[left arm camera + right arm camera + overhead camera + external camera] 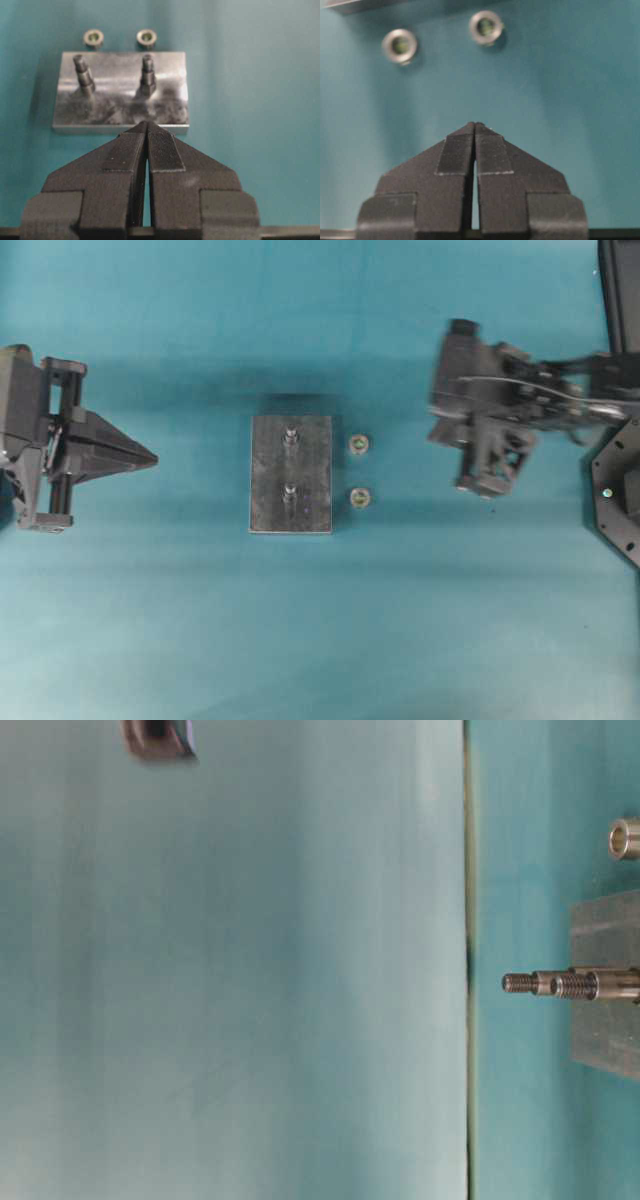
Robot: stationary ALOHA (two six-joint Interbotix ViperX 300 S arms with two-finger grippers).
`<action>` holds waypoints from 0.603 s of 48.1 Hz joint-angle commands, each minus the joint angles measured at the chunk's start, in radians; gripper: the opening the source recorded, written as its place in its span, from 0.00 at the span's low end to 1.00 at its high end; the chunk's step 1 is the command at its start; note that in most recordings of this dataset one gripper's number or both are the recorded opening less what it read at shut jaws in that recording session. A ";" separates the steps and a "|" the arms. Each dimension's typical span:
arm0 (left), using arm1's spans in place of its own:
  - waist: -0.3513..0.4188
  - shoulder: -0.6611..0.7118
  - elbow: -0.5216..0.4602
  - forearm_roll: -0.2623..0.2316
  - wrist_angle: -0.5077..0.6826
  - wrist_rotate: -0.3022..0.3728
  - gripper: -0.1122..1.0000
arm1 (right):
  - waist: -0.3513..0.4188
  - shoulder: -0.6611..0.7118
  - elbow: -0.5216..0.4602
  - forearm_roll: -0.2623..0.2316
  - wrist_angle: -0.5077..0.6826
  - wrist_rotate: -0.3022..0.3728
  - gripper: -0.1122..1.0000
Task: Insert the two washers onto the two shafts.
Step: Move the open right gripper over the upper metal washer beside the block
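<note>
Your metal plate (291, 474) sits at the middle of the teal table (320, 640), carrying two upright threaded shafts: the far shaft (290, 437) and the near shaft (289, 492) as the overhead view stacks them. Just off the plate's right edge, apart from it, lie two washers flat on the table, one washer (360, 444) level with the far shaft and the other washer (361, 498) level with the near one. Neither sits on a shaft yet.

Your left gripper (150, 458) is clenched on nothing, its tips pressed together and aimed at the plate from well to the left; in the left wrist view the plate lies just beyond those tips (147, 124), with the washers on its far side.

Your right gripper (475, 125) is also clenched and empty. In the right wrist view both washers lie ahead of its tips, well apart from them, one up and to the left, one nearly straight ahead. Overhead, that arm appears blurred to the right of the washers.
</note>
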 commanded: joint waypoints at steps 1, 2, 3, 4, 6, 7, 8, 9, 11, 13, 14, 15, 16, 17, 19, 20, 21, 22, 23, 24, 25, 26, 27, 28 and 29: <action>-0.006 -0.009 -0.021 0.002 0.009 0.000 0.10 | -0.012 0.066 -0.078 0.000 0.017 -0.035 0.11; -0.006 -0.011 -0.020 0.002 0.012 0.000 0.10 | -0.014 0.080 -0.089 0.000 0.020 -0.044 0.12; -0.008 -0.014 -0.018 0.002 0.015 0.000 0.10 | -0.012 0.094 -0.103 0.002 0.023 -0.055 0.14; -0.008 -0.015 -0.018 0.003 0.020 0.002 0.10 | -0.012 0.107 -0.115 0.003 0.026 -0.064 0.17; -0.009 -0.018 -0.017 0.002 0.026 0.000 0.10 | -0.012 0.135 -0.140 0.006 0.035 -0.075 0.23; -0.009 -0.021 -0.017 0.003 0.029 0.000 0.10 | -0.012 0.147 -0.152 0.008 0.040 -0.080 0.27; -0.009 -0.023 -0.015 0.002 0.032 0.000 0.10 | -0.011 0.160 -0.167 0.009 0.048 -0.081 0.32; -0.009 -0.026 -0.017 0.002 0.034 0.002 0.10 | -0.011 0.172 -0.183 0.011 0.052 -0.081 0.36; -0.009 -0.028 -0.015 0.002 0.038 0.000 0.10 | -0.008 0.196 -0.210 0.011 0.061 -0.084 0.47; -0.011 -0.032 -0.015 0.003 0.041 0.000 0.10 | -0.006 0.221 -0.232 0.009 0.067 -0.091 0.58; -0.011 -0.034 -0.014 0.003 0.041 0.000 0.10 | -0.006 0.235 -0.242 0.009 0.071 -0.091 0.63; -0.011 -0.035 -0.014 0.003 0.043 0.000 0.10 | -0.008 0.249 -0.250 0.008 0.072 -0.091 0.69; -0.011 -0.037 -0.012 0.003 0.043 0.000 0.10 | -0.009 0.261 -0.256 0.008 0.075 -0.091 0.74; -0.012 -0.037 -0.011 0.003 0.043 0.000 0.10 | -0.009 0.275 -0.262 0.009 0.080 -0.092 0.79; -0.014 -0.037 -0.009 0.003 0.043 0.000 0.10 | -0.008 0.298 -0.276 0.008 0.089 -0.092 0.88; -0.015 -0.037 -0.008 0.003 0.043 0.000 0.10 | -0.008 0.310 -0.281 0.009 0.094 -0.092 0.89; -0.014 -0.037 -0.008 0.002 0.043 0.000 0.10 | -0.008 0.321 -0.285 0.011 0.098 -0.092 0.89; -0.015 -0.037 -0.008 0.003 0.043 -0.002 0.10 | -0.006 0.330 -0.288 0.011 0.101 -0.092 0.89; -0.015 -0.037 -0.006 0.003 0.043 -0.002 0.10 | -0.003 0.342 -0.298 0.011 0.106 -0.091 0.89; -0.017 -0.037 -0.006 0.003 0.043 -0.002 0.10 | -0.003 0.350 -0.299 0.011 0.107 -0.091 0.89; -0.017 -0.037 -0.006 0.003 0.043 -0.002 0.10 | -0.002 0.357 -0.302 0.012 0.107 -0.091 0.89; -0.018 -0.037 -0.005 0.003 0.043 -0.002 0.10 | -0.003 0.364 -0.304 0.012 0.106 -0.091 0.89; -0.017 -0.037 -0.005 0.002 0.043 -0.002 0.10 | -0.002 0.370 -0.305 0.012 0.106 -0.091 0.89; -0.018 -0.037 -0.005 0.002 0.043 -0.002 0.10 | -0.002 0.376 -0.307 0.012 0.106 -0.091 0.89; -0.018 -0.038 -0.003 0.003 0.043 -0.002 0.10 | -0.002 0.382 -0.308 0.012 0.104 -0.092 0.89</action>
